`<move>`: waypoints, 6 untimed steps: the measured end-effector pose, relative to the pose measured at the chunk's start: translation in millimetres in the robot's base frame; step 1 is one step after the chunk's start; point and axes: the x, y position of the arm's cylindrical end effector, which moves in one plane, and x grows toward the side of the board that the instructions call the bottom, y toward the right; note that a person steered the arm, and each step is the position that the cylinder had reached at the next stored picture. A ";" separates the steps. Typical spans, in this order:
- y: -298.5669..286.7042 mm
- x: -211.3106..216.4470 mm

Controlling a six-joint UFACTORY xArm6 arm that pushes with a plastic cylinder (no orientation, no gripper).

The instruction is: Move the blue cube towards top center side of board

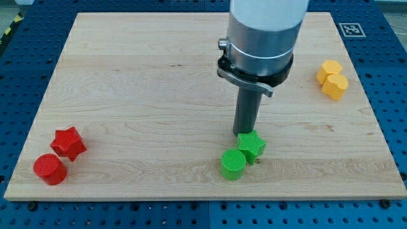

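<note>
my tip — behind green star

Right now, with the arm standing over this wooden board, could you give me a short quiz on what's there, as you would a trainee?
1. True or false: a blue cube shows somewhere on the pale wooden board.
2. Which block is my tip closest to? A: the red star-shaped block. B: the green star-shaped block. C: the yellow blocks.
3. How many red blocks lie near the view's bottom left corner?

Key
1. False: no blue cube is in view.
2. B: my tip is just above the green star-shaped block in the view.
3. Two: a red star-shaped block and a red cylinder block.
</note>
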 end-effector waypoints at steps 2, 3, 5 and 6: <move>24.3 3.5; 34.5 -2.0; 60.4 -37.4; 71.8 -70.5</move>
